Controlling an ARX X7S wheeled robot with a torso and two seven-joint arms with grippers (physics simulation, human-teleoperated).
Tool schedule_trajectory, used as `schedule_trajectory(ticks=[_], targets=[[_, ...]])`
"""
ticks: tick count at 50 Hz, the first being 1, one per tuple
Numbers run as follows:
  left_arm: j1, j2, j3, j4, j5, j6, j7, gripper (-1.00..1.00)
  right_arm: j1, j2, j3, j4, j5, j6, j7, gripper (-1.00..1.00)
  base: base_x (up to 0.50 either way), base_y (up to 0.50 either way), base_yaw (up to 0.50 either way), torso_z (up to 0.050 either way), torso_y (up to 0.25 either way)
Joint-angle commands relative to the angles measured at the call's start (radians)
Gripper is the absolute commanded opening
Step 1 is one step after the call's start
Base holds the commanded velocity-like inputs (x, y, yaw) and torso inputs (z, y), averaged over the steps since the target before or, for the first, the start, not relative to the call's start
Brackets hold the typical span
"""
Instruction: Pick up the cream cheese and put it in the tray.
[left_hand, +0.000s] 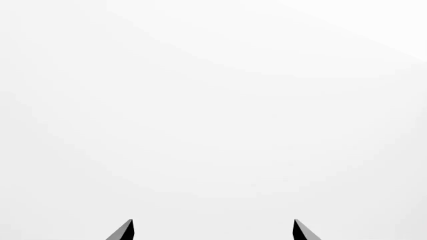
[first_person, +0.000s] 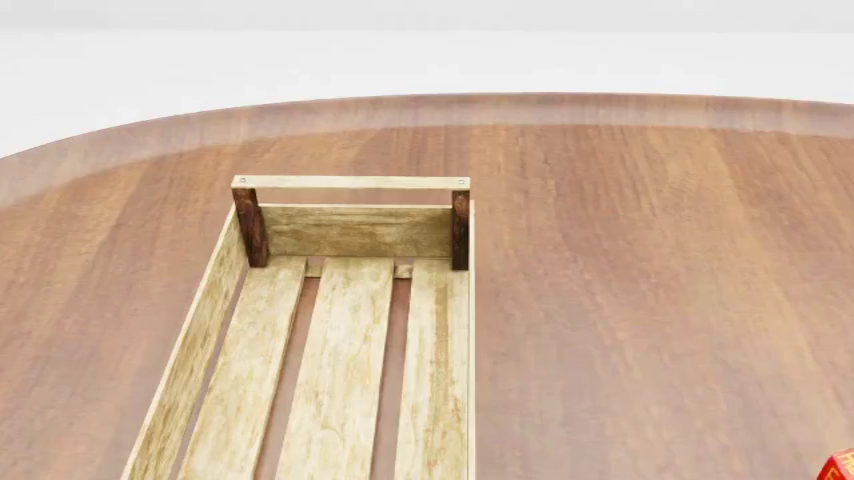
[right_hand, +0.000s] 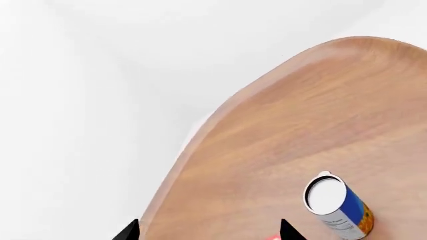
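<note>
The tray (first_person: 194, 335), a long crate of pale slatted wood with dark brown corner posts, lies on the table at the head view's lower left and holds nothing in the part that shows. The cream cheese is out of view in every frame. Neither arm shows in the head view. My left gripper (left_hand: 213, 230) is open, with only blank white surroundings beyond its fingertips. My right gripper (right_hand: 210, 230) is open too, hanging over the table's curved edge with nothing between its fingertips.
The round brown wooden table (first_person: 641, 300) fills the head view. A blue-and-orange can (right_hand: 338, 205) stands on it to one side of my right gripper. A corner of a red box (first_person: 841, 466) peeks in at the head view's bottom right.
</note>
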Motion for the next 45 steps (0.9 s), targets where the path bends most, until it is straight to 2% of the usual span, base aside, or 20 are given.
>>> schedule_trajectory(ticks=[1, 9, 29, 37, 45], targets=[[-0.004, 0.02, -0.025, 0.0, -0.004, 0.038, 0.032, 1.0, 0.098, -0.169, 0.217, 0.0, 0.077, 0.323, 0.0, 1.0, 0.0, 0.0, 0.0, 0.0, 0.0], [-0.004, 0.02, -0.023, 0.0, -0.002, 0.039, 0.031, 1.0, 0.149, -0.244, 0.346, 0.0, 0.126, 0.496, 0.0, 1.0, 0.0, 0.0, 0.0, 0.0, 0.0], [0.019, 0.02, -0.03, 0.0, -0.014, 0.064, 0.016, 1.0, 0.265, -0.351, 0.519, 0.0, 0.259, 0.784, 0.0, 1.0, 0.0, 0.0, 0.0, 0.0, 0.0], [0.011, 0.02, -0.026, 0.0, -0.01, 0.056, 0.02, 1.0, 0.286, -0.383, 0.54, 0.0, 0.271, 0.834, -0.001, 1.0, 0.0, 0.0, 0.0, 0.0, 0.0], [0.0, 0.02, -0.02, 0.0, 0.0, 0.046, 0.025, 1.0, 0.258, -0.384, 0.489, 0.048, 0.235, 0.826, 0.0, 1.0, 0.0, 0.0, 0.0, 0.0, 0.0]])
